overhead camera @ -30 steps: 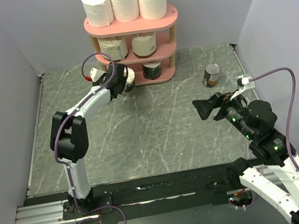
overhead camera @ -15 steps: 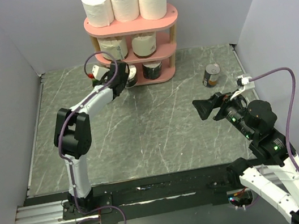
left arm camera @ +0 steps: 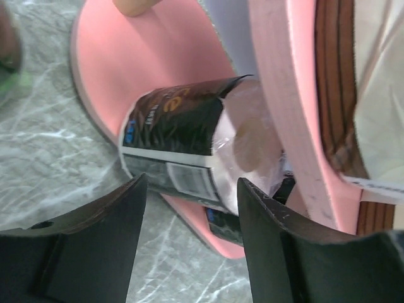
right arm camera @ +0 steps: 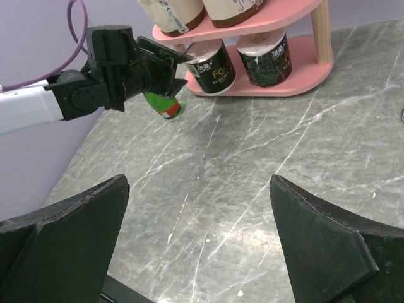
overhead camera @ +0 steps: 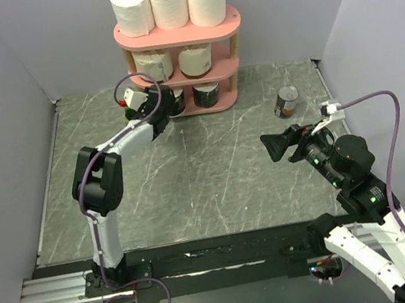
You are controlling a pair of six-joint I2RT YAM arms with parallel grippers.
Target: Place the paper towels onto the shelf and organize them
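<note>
Top external view put the right gripper [overhead camera: 272, 147] nearest me, at lower right, jaws wide with nothing between them. Farther up, left of centre, the left gripper [overhead camera: 167, 104] was at the lower-left end of the shelf [overhead camera: 234, 98]. On its wrist camera the two fingers stood spread. The dark-banded roll [left arm camera: 183, 136] stood just past their tips, on the bottom board [left arm camera: 145, 57] near its edge, and looked free of both pads. A second dark roll [right arm camera: 267, 60] stood beside it. Above them were two cream rolls [overhead camera: 172, 65] on the middle tier and three white rolls [overhead camera: 168, 3] on top.

I judged the roll light and soft, easily crushed, with a slick film wrap. I would hold it gently across the banded middle, never by the open core ends.
</note>
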